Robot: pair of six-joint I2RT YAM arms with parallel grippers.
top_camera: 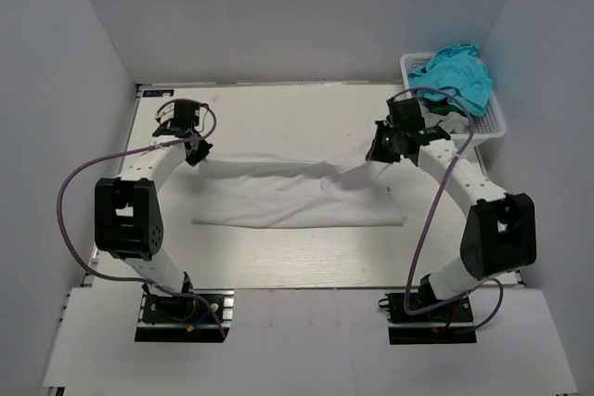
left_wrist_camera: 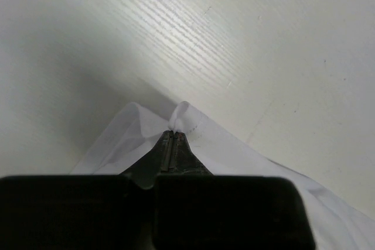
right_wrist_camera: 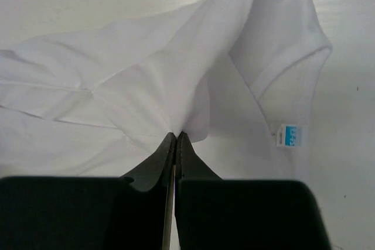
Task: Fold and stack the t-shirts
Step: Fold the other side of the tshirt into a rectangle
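Observation:
A plain white t-shirt (top_camera: 297,194) lies stretched across the middle of the table between my two grippers. My left gripper (top_camera: 194,152) is shut on its left edge; in the left wrist view the jaws (left_wrist_camera: 174,134) pinch a small fold of white cloth (left_wrist_camera: 234,150). My right gripper (top_camera: 379,150) is shut on a lifted fold of the shirt near the neck; in the right wrist view (right_wrist_camera: 177,135) the cloth (right_wrist_camera: 146,80) rises into the jaws, with the blue neck label (right_wrist_camera: 290,137) to the right. A teal t-shirt (top_camera: 455,73) lies in the basket.
A white mesh basket (top_camera: 492,122) stands at the back right corner, close behind the right arm. White walls close in the table on the left, back and right. Purple cables loop from both arms.

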